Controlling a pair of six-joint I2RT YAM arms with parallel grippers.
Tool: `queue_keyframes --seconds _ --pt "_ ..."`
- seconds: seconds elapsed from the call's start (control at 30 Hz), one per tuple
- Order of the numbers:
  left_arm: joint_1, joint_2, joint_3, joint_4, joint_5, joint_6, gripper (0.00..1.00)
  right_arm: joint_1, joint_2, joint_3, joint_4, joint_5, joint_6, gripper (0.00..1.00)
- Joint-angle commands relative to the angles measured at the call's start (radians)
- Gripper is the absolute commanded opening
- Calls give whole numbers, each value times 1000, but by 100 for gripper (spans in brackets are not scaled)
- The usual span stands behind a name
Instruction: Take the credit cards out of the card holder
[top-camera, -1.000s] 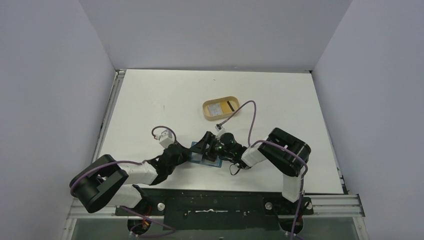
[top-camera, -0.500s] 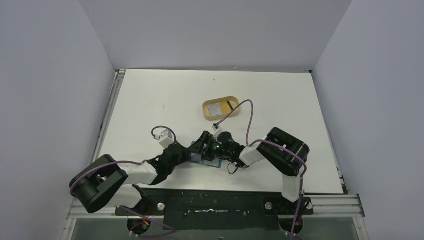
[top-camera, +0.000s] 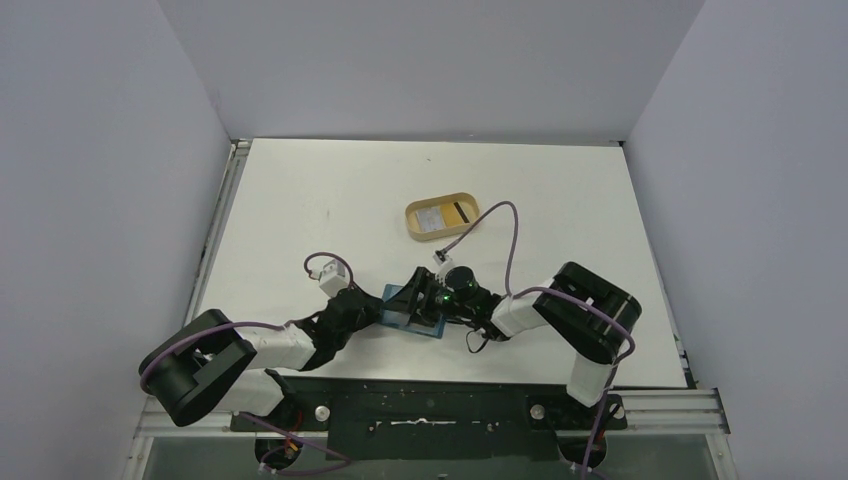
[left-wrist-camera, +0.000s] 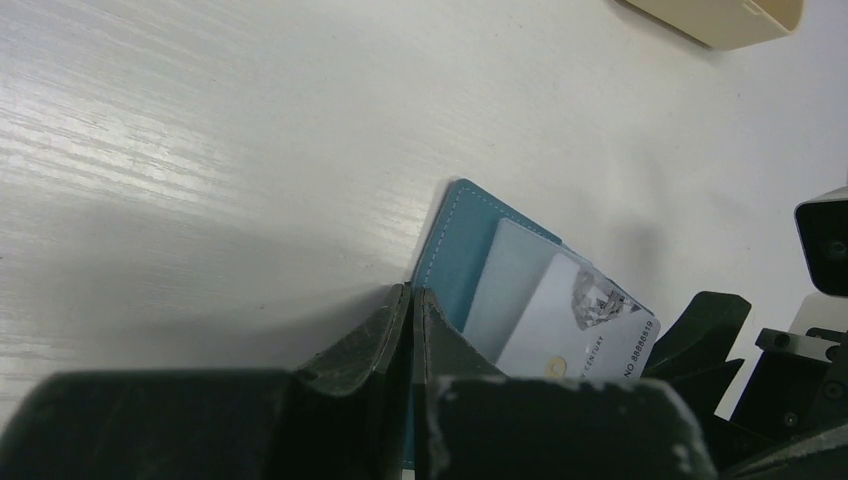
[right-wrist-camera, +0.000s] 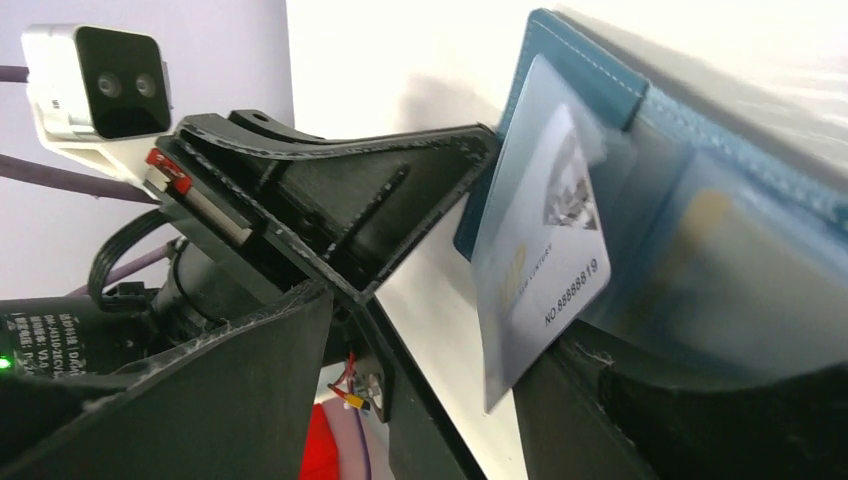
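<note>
Change: the right arm (top-camera: 590, 315) has swung its elbow outward and nearer the bases.
Left gripper (left-wrist-camera: 410, 310): low on the desk (top-camera: 300, 200), pinched on the holder (left-wrist-camera: 450, 265) edge.
Right gripper (top-camera: 425, 300): fingers spread, astride a white card (right-wrist-camera: 545, 270) jutting from the holder.
Holder: on the desk, between the grippers.
</note>
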Motion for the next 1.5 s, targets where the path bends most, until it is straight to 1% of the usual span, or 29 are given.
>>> queue_keyframes --seconds 0.0,0.13,0.27,0.4,0.5,0.57,0.63,0.7,0.73,0.83,0.9,0.97,1.07,1.13,1.17,1.2,1.3,1.4,1.47 --pt "-7 7 -7 -74 15 6 0 -11 -64 -2 -79 -7 -66 62" --pt "-7 9 -7 -75 17 7 0 -22 -79 21 -244 0 -130 57" --pt "-7 7 -8 -76 17 7 0 -53 -112 13 -356 25 -179 51" --pt "-7 12 -5 -76 18 7 0 -83 -140 21 -493 49 -242 48" --pt "-7 18 -2 -75 20 7 0 -104 -146 12 -528 51 -264 46" --pt "-7 22 -1 -74 21 7 0 -113 -144 5 -533 47 -274 39" --pt "-7 23 2 -75 21 7 0 -118 -132 2 -527 35 -280 19" --pt "-7 25 1 -75 23 7 0 -124 -115 2 -516 15 -284 2" --pt "-7 25 1 -75 23 7 0 -126 -103 3 -511 5 -285 0" --pt "-7 24 1 -75 22 7 0 -135 -107 3 -531 -21 -302 0" --pt "-7 24 2 -76 21 6 0 -153 -144 10 -602 -31 -343 0" --pt "-7 26 2 -76 21 5 0 -184 -205 34 -717 -34 -418 0" --pt "-7 29 3 -75 21 3 0 -252 -287 132 -925 -51 -594 0" --pt "-7 35 2 -67 21 2 0 -311 -288 241 -1042 -73 -708 0" --pt "-7 38 2 -63 22 3 0 -344 -271 325 -1097 -99 -757 0" --pt "-7 38 2 -62 22 4 0 -391 -243 390 -1125 -147 -797 0" --pt "-7 36 0 -59 22 4 0 -468 -120 580 -1173 -247 -872 0" --pt "-7 32 1 -63 23 7 0 -492 58 822 -1263 -290 -957 0" --pt "-7 26 0 -66 23 10 0 -492 187 975 -1321 -304 -985 0"
